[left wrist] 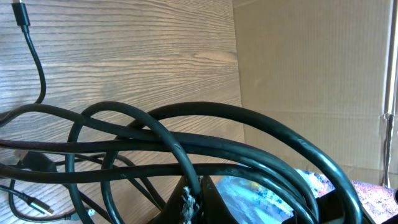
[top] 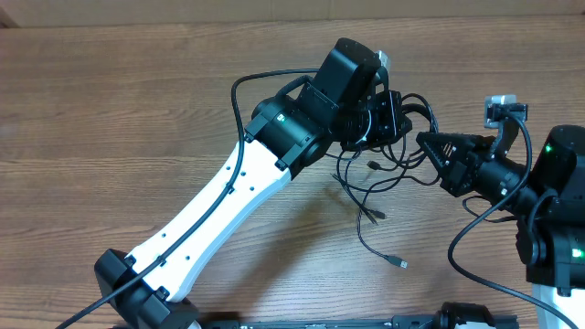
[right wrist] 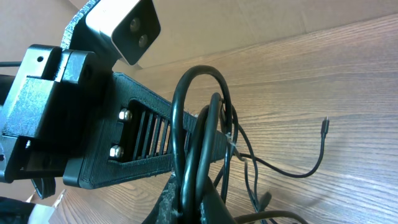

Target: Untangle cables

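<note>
The cables [top: 388, 157] are a tangle of thin black cords hanging between my two grippers over the wooden table. Loose ends with small plugs trail toward the front [top: 399, 262]. My left gripper [top: 388, 117] is shut on a single cord; in the left wrist view the cord passes through its jaws [left wrist: 194, 200]. My right gripper [top: 426, 143] is shut on the cables just right of the left one. In the right wrist view the loops [right wrist: 205, 118] rise from its jaws [right wrist: 198, 202], right beside the left gripper's body [right wrist: 124, 146].
A cardboard wall [left wrist: 311, 74] stands along the table's far edge [top: 274, 11]. The wooden table [top: 137, 110] stretches to the left. The left arm's white link [top: 219, 201] crosses the front left. The right arm's base [top: 558, 228] stands at the right edge.
</note>
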You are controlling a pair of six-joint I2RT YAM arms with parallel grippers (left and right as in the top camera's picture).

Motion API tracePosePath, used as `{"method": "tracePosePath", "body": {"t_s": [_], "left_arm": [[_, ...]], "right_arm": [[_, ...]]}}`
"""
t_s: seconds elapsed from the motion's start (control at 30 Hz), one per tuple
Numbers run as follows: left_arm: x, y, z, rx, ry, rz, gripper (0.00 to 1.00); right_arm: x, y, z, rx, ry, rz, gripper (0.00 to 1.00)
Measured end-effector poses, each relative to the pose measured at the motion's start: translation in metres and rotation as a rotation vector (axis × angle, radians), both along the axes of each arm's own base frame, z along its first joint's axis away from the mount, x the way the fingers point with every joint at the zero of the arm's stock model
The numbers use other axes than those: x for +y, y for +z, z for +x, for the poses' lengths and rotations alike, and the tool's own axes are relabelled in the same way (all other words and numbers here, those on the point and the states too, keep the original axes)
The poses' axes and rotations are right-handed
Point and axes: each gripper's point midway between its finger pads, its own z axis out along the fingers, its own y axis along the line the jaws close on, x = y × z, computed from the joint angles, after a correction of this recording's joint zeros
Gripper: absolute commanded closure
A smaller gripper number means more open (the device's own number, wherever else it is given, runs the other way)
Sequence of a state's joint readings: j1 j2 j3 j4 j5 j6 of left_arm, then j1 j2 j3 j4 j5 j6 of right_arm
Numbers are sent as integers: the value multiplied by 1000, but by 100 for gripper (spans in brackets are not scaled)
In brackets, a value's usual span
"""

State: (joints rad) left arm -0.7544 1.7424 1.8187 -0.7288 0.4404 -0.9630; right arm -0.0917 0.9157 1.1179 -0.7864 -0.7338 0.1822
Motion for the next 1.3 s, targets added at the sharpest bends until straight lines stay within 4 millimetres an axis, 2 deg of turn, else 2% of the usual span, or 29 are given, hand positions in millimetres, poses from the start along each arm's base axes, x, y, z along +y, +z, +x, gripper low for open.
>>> {"method": "tracePosePath", "body": {"t_s": [0.2,0.37,0.47,0.77,0.87,1.03,1.3], "left_arm": [[2,1,3,23,23,-11,96],[13,3,13,116,77,-56,96],[29,7,28,190,122,-100,96],[100,14,80,375,311,-220,96],[117,14,91,410,365,-243,96],[136,12,100,481,440,-267,95],[154,-4,100,581,548,-236,96]], "right_arm": [[0,-5,-2,13,5,-14,96],[-5,-10,-1,23,-21,-46,96],[-9,-12,1,19,-41,-68,96],[-12,-16,1,16,-47,-102,96],[-13,-16,1,15,-45,-107,96],[-12,-16,1,11,-42,-110,96],[-12,-16,1,9,-36,-109,96]]}}
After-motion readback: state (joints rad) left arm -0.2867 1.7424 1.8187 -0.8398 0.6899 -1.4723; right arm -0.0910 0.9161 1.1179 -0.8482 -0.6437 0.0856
